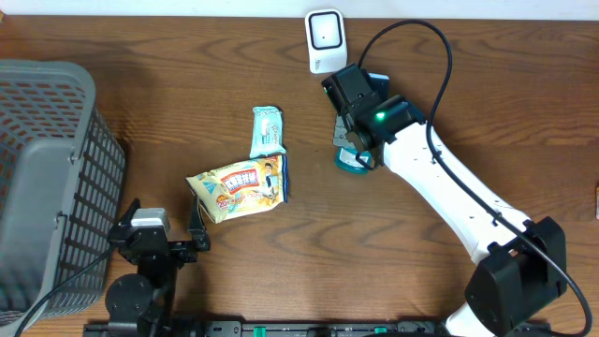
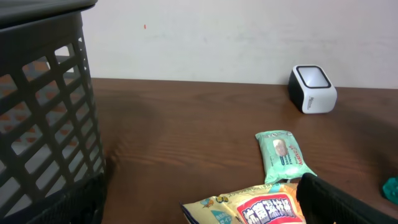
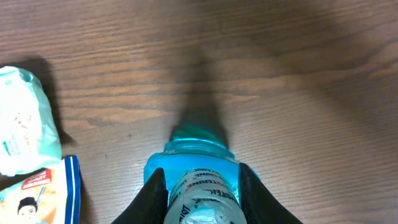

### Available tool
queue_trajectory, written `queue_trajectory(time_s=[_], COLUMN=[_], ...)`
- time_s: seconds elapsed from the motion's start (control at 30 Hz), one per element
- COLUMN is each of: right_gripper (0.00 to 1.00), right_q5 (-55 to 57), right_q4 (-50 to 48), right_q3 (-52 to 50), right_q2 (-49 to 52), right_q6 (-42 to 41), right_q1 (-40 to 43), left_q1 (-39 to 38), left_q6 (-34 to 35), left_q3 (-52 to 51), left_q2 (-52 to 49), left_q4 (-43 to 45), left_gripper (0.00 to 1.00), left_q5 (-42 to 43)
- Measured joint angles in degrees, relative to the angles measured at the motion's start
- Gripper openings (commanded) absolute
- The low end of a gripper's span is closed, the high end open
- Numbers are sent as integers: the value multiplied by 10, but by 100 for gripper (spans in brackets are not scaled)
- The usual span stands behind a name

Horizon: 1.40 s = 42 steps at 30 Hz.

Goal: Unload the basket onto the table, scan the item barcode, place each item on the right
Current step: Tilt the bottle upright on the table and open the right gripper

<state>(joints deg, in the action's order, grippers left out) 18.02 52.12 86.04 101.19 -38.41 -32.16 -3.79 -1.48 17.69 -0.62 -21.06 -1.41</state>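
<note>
Bottle (image 3: pixel 198 149), teal, was clamped in the right gripper (image 3: pixel 202 191), low over the table near the scanner (image 1: pixel 325 39). The left gripper (image 1: pixel 165 225) stood apart and empty. Advised: turn the label squarely toward the scanner window. The barcode's position could not be determined.

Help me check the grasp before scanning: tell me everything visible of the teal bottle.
The teal bottle looks like translucent plastic with a printed label band on its clear body. The right gripper's two black fingers clamp it, one on each side, its teal end pointing away from the wrist camera above the wooden table. Whether it touches the table cannot be told.
</note>
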Motion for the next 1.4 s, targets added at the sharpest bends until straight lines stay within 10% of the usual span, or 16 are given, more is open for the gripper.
queue_trajectory(time_s=[0.67,1.4], right_gripper=[91,99], right_q5=[-6,-68], right_q4=[-8,41], right_q3=[-9,19], right_q2=[0,-131], right_q6=[-13,-14], right_q1=[0,0], left_q1=[0,0], left_q6=[0,0], left_q3=[0,0], left_q2=[0,0], left_q4=[0,0], left_gripper=[98,98], left_q5=[0,0])
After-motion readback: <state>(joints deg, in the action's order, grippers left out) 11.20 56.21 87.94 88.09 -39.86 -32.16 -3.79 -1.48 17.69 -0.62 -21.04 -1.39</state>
